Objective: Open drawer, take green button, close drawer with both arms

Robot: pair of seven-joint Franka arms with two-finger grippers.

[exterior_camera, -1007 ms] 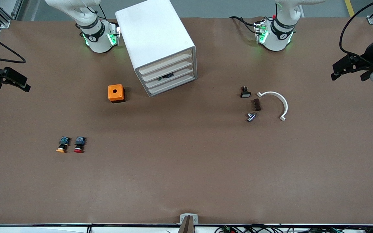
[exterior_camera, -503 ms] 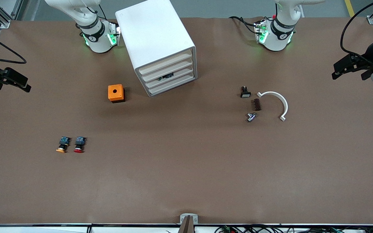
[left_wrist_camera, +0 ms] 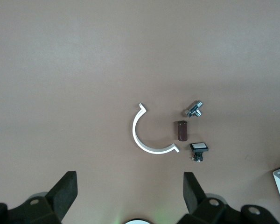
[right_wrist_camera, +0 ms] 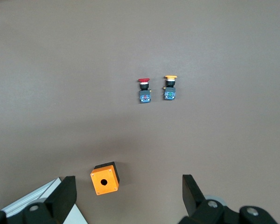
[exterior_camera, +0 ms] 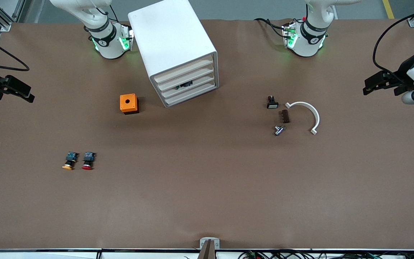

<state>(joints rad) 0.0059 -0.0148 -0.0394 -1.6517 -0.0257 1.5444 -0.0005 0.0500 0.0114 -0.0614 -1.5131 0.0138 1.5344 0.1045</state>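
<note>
1. Front view: all four drawers of the white cabinet [exterior_camera: 178, 50] are shut. The drawer [exterior_camera: 189, 85] with something dark inside probably slides lightly; hook its cream front edge. The button is not clearly visible.
2. Left wrist view: left gripper [left_wrist_camera: 129, 190] is spread, empty, over the white arc [left_wrist_camera: 147, 135].
3. Right wrist view: right gripper [right_wrist_camera: 127, 195] is spread, empty, over the orange box [right_wrist_camera: 105, 178].

We see only a dark sliver with a hint of green through the front of the third drawer [exterior_camera: 188, 85] down in the cabinet [exterior_camera: 173, 46]; whether that is the button we cannot tell. The cabinet's top is cut off by the front view's upper edge, and each wrist view catches only one corner of it. Both arms leave the frame: the left gripper [exterior_camera: 379, 82] near one side edge, the right gripper [exterior_camera: 14, 91] near the other
</note>
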